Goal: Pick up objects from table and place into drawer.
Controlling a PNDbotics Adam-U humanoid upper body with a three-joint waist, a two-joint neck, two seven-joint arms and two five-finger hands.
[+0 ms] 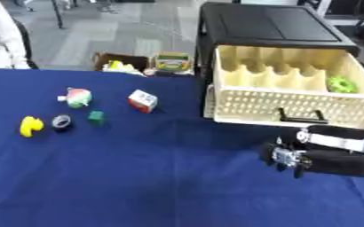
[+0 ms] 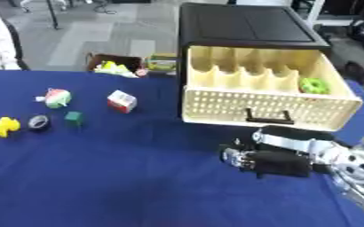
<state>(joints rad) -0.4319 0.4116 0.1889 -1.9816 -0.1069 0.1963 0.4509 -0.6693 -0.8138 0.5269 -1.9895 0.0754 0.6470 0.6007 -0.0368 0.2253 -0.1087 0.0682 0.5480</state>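
The right hand (image 2: 255,160) hovers over the blue table (image 1: 138,177) at 6 o'clock of the open cream drawer (image 1: 286,104); finger state cannot be determined. A green ring (image 1: 341,84) lies inside the drawer. The yellow piece (image 1: 30,126), grey ring (image 1: 61,121), green cube (image 1: 96,116) and red-white box (image 1: 142,100) lie well apart at the hand's 9–10 o'clock.

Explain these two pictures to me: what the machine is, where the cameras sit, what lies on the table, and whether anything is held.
Both pictures come from the two eyes of a camera in a humanoid robot's head, looking down at a blue table. The black and silver right hand reaches in from the right, below the open drawer; it seems to hold nothing, though its fingers are unclear. The left hand is out of sight. A green ring lies in the drawer. On the left lie a yellow toy, a grey ring, a green cube, a ball and a small box.
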